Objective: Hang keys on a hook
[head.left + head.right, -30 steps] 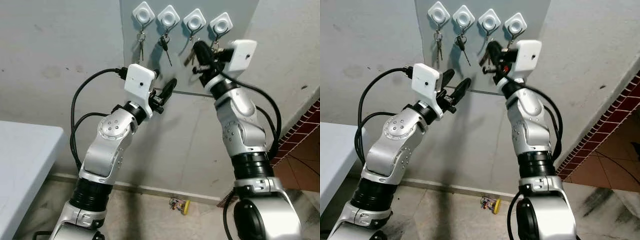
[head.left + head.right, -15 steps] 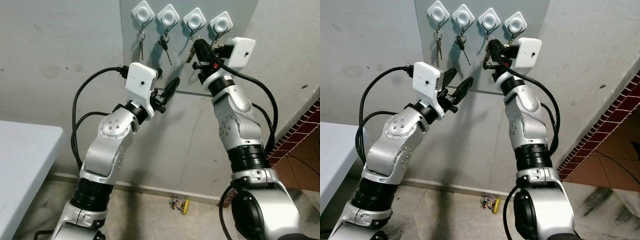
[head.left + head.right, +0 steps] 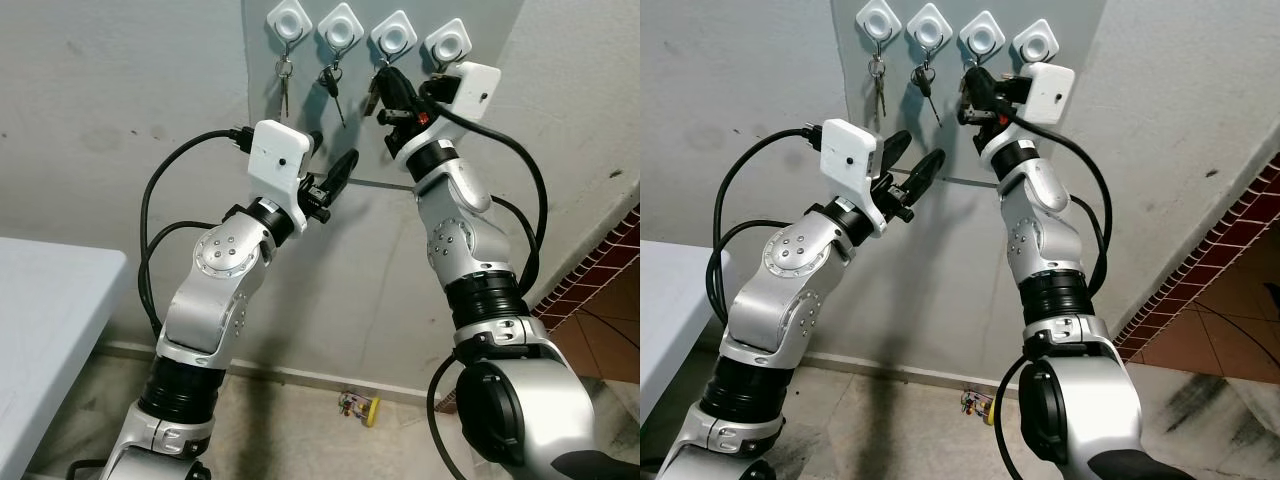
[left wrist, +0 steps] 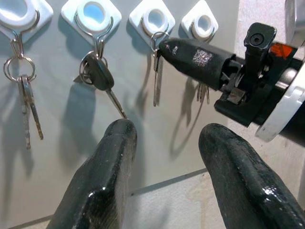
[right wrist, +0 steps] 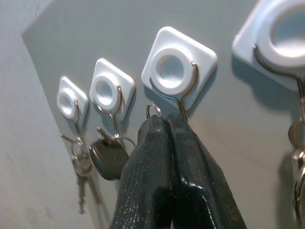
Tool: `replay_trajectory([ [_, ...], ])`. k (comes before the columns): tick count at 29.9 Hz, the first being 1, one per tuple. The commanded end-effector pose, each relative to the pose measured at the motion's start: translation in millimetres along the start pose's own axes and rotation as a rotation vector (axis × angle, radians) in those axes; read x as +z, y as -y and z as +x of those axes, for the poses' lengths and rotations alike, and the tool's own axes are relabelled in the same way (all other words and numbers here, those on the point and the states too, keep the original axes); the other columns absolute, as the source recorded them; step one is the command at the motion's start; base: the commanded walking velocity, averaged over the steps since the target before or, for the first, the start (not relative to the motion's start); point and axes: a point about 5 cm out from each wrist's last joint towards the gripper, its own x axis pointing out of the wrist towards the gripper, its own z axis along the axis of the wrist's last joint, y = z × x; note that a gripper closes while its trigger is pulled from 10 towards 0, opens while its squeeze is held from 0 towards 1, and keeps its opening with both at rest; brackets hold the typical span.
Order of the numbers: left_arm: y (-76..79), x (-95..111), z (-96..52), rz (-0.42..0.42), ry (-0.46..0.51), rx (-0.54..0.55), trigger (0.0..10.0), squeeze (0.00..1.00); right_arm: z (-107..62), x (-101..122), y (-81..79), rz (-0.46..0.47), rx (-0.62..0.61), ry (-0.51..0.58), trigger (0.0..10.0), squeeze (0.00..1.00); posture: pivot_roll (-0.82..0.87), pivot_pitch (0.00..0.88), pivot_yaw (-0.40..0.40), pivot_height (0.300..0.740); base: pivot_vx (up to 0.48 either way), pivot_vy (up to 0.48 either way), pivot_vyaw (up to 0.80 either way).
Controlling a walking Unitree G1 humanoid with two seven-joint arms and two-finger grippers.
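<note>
While the right gripper (image 5: 164,125) presses its fingers (image 5: 190,167) together at the third hook (image 5: 177,71) of a row of four white diamond-shaped hooks on a grey wall panel (image 3: 300,130), a small metal key ring (image 5: 153,109) pokes out just above the fingertips, right beside the hook's wire loop. Seen from the left wrist, a slim silver key (image 4: 157,81) hangs down from that ring just at the gripper's tip, directly below the third hook. Whether the ring already sits on the wire cannot be told.

Lower and further left, the left gripper (image 3: 335,178) hovers in front of the panel with its fingers (image 4: 102,176) spread wide apart and holding nothing.

On the first hook (image 3: 290,20) hangs a ring with two plain keys (image 4: 28,102). From the second hook (image 3: 339,24) hangs a key with a black head (image 4: 97,74). More keys (image 4: 203,90) dangle under the fourth hook (image 3: 448,42), partly hidden behind the right gripper.

A white tabletop (image 3: 45,320) edges in at the robot's left, and a small yellow object (image 3: 359,406) lies on the floor by the wall's base.
</note>
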Motion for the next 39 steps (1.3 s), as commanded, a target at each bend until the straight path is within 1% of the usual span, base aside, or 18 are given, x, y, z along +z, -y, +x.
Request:
replay_trajectory([
  [1,1.2,7,0.6,0.011,0.02,-0.002,10.0,0.0,3.3,7,0.3,0.058,-0.001,0.029,10.0,0.0,0.05,0.086,-0.08,0.74,0.0,0.0,0.0],
  [3,0.9,7,0.4,0.01,0.019,-0.001,10.0,0.0,2.4,6,-0.6,0.083,0.007,0.027,10.0,0.0,0.05,0.087,-0.08,0.74,0.0,0.0,0.0],
  [5,0.6,7,0.3,0.01,0.018,-0.001,10.0,0.0,-0.2,2,-1.5,0.16,-0.001,0.025,10.0,0.0,0.05,0.088,-0.077,0.74,0.0,0.0,0.0],
  [9,0.9,8,1.0,0.008,0.019,-0.003,10.0,0.0,-2.8,-1,-3.2,0.183,0.012,0.024,10.0,0.0,0.05,0.087,-0.074,0.74,0.0,0.0,0.0],
  [14,0.7,8,1.0,0.008,0.019,-0.004,10.0,0.0,-5.2,-2,-4.2,0.267,0.023,0.027,10.0,0.0,0.05,0.083,-0.073,0.74,0.0,0.0,0.0],
  [18,1.2,7,0.8,0.008,0.017,-0.005,10.0,0.0,-6.7,-1,-0.9,0.325,-0.004,0.039,10.0,0.0,0.05,0.082,-0.073,0.74,0.0,0.0,0.0],
  [22,1.6,7,0.8,0.008,0.017,-0.007,10.0,0.0,-6.9,1,-0.5,0.32,-0.004,0.045,10.0,0.0,0.05,0.077,-0.073,0.74,0.0,0.0,0.0],
  [23,1.4,7,0.8,0.008,0.017,-0.006,10.0,0.0,-6.5,1,-0.9,0.336,-0.002,0.046,10.0,0.0,0.05,0.077,-0.073,0.74,0.0,0.0,0.0],
  [26,1.5,7,0.9,0.009,0.016,-0.007,10.0,0.0,-5.9,2,-1.6,0.326,0.003,0.05,10.0,0.0,0.05,0.07,-0.073,0.74,0.0,0.0,0.0],
  [32,3.1,8,1.2,0.009,0.02,-0.011,10.0,0.0,-4.3,0,-2.4,0.367,-0.02,0.033,10.0,0.0,0.05,0.066,-0.073,0.74,0.0,0.0,0.0],
  [35,3.0,8,1.5,0.009,0.02,-0.011,10.0,0.0,-3.6,-2,-1.1,0.415,-0.051,0.012,10.0,0.0,0.06,0.066,-0.075,0.74,0.0,0.0,0.0],
  [36,2.8,8,1.3,0.008,0.022,-0.011,10.0,0.0,-3.6,-1,-0.5,0.422,-0.057,0.017,10.0,0.0,0.06,0.067,-0.075,0.74,0.0,0.0,0.0],
  [37,2.3,8,1.0,0.01,0.021,-0.008,10.0,0.0,-4.0,-2,0.5,0.456,-0.066,0.015,10.0,0.0,0.06,0.067,-0.075,0.74,0.0,0.0,0.0],
  [39,2.2,8,0.8,0.01,0.021,-0.007,10.0,0.0,-4.5,-1,1.6,0.477,-0.071,0.022,10.0,0.0,0.06,0.069,-0.077,0.74,0.0,0.0,0.0],
])
